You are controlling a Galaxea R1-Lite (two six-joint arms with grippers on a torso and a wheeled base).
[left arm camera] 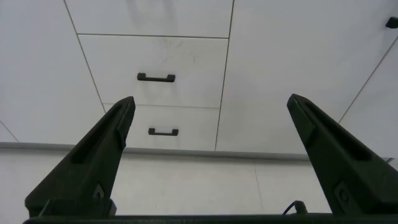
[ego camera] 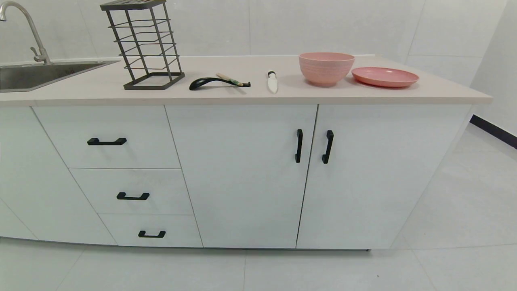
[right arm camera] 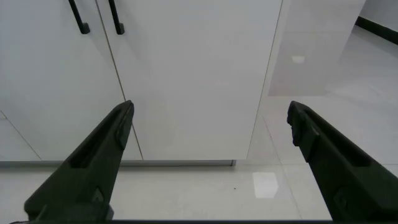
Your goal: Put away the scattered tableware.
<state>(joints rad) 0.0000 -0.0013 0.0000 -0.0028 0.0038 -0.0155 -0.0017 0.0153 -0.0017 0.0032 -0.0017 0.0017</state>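
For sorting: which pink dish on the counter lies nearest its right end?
The flat pink plate; the deep pink bowl stands beside it, toward the white knife.

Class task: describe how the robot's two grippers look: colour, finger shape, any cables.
The left gripper and right gripper each have two matte black fingers, broad at the base, tapering to blunt tips. A thin dark cable loops near the left one's base.

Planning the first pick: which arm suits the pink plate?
Right, probably: the pink plate lies far right on the counter, above the doors the open right gripper faces; the left gripper faces the drawers.
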